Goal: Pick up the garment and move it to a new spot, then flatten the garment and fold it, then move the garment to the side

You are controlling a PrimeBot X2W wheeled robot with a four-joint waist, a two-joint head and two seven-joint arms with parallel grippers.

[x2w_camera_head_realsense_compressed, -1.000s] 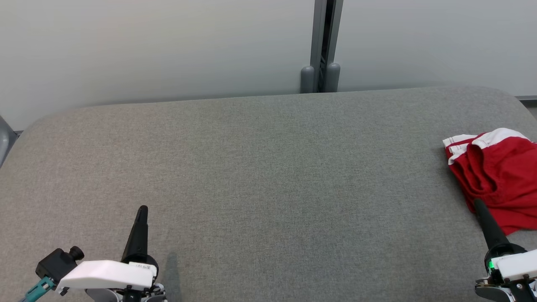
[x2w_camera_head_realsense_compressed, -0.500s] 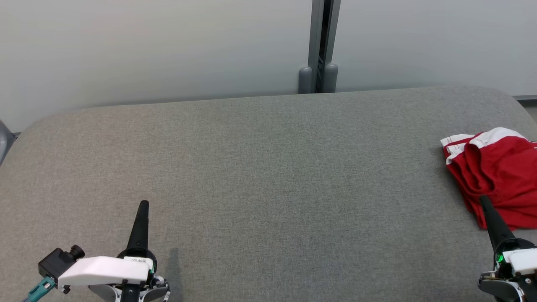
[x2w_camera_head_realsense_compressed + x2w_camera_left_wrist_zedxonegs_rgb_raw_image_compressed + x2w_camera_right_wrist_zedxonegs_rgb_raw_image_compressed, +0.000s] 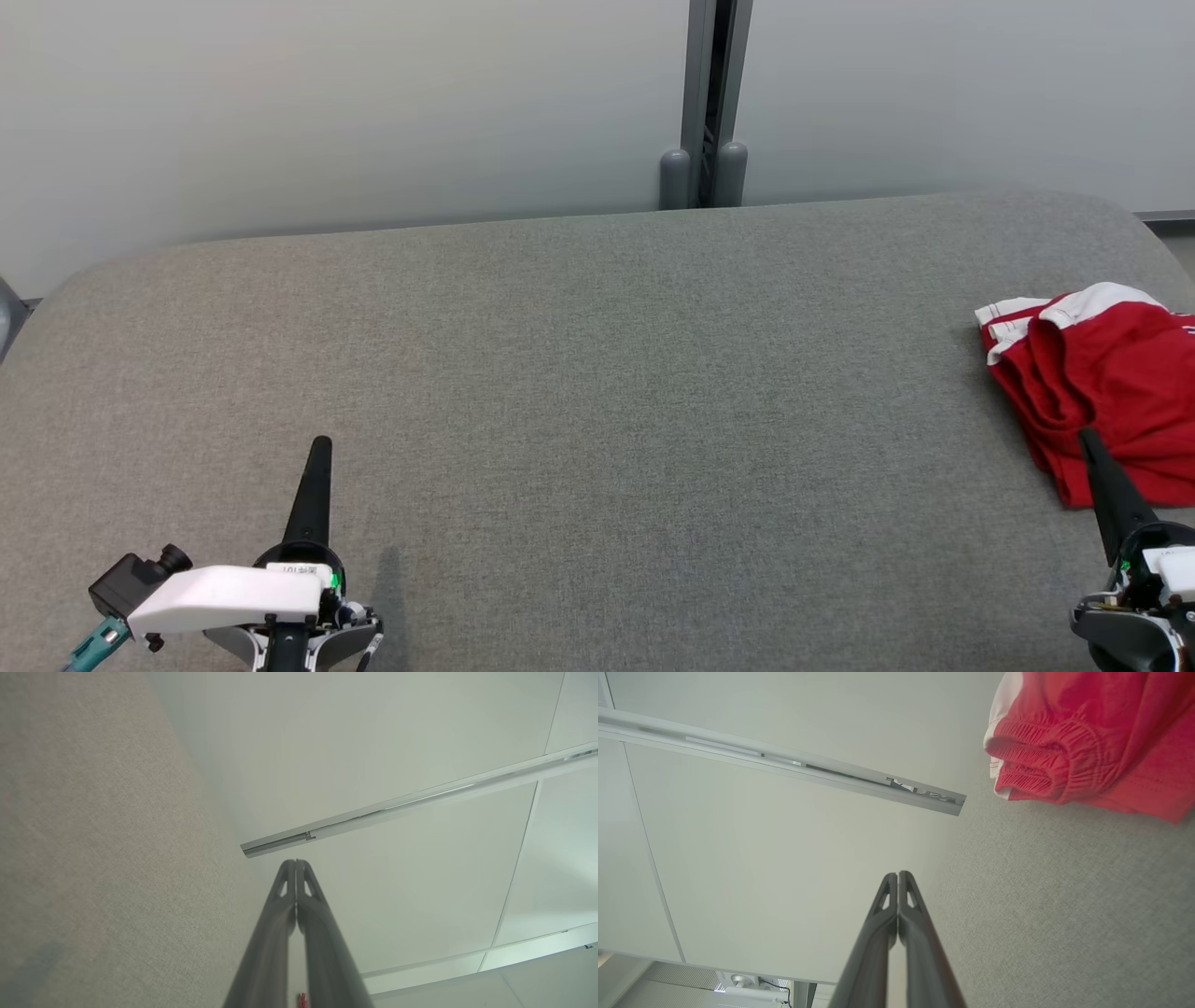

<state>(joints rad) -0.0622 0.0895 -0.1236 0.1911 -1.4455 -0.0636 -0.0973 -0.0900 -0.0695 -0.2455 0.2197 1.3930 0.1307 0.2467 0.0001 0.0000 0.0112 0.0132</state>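
Observation:
The garment [image 3: 1106, 383] is a folded pair of red shorts with white trim, lying at the right edge of the grey padded table [image 3: 597, 392]. The right wrist view has the garment [image 3: 1092, 742] at its upper right, elastic waistband showing. My right gripper [image 3: 1089, 439] is shut and empty at the lower right, its tip over the garment's near edge in the head view. In its own wrist view the right gripper [image 3: 898, 873] has its fingers pressed together, apart from the cloth. My left gripper [image 3: 320, 443] is shut and empty at the lower left; its wrist view gives the left gripper [image 3: 295, 862] closed too.
A pale wall with a grey vertical post [image 3: 709, 103] stands behind the table's far edge. The table's rounded corners fall away at the left and right. A broad stretch of bare grey fabric lies between the two grippers.
Both grippers have moved slightly toward the top of the head view. The whole picture has shifted a little, so the camera moved. The garment lies as before.

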